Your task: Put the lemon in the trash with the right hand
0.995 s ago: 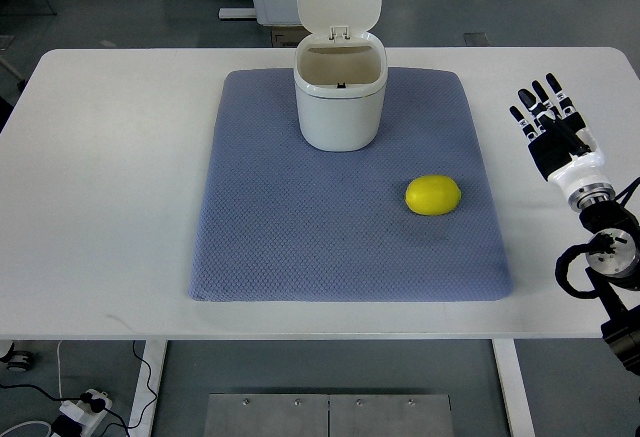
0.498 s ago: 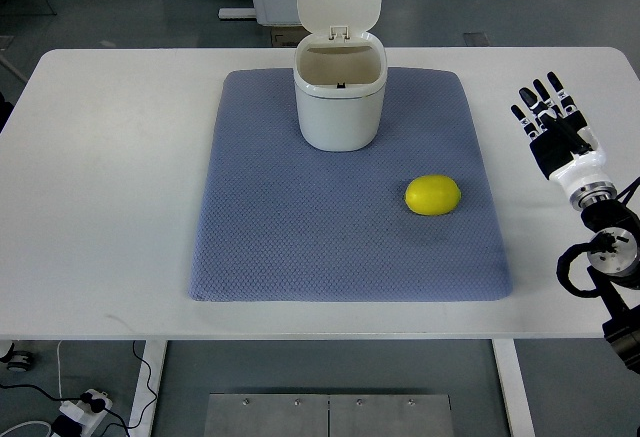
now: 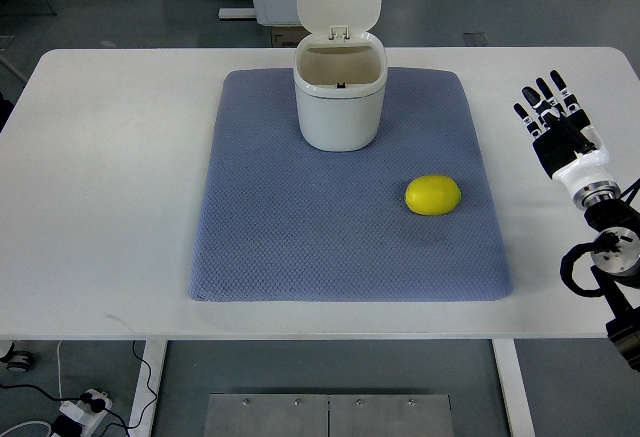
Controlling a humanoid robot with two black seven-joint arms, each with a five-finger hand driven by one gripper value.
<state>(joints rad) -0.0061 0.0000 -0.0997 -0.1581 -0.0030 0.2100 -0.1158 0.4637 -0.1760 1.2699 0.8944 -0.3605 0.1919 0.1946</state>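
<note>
The right hand (image 3: 556, 122) hovers over the white counter's (image 3: 120, 187) right edge, fingers extended and empty. Well to its left, the lemon (image 3: 433, 195) lies on a blue mat (image 3: 270, 227), near the open bin (image 3: 340, 97). A good grasp would approach from above, wrapping the lemon's middle. No writing is readable.

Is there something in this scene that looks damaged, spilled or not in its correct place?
Nothing stands out. The trash bin stands upright with its lid open, the lemon lies whole on the blue mat, and the right hand hovers open beside the mat.
</note>
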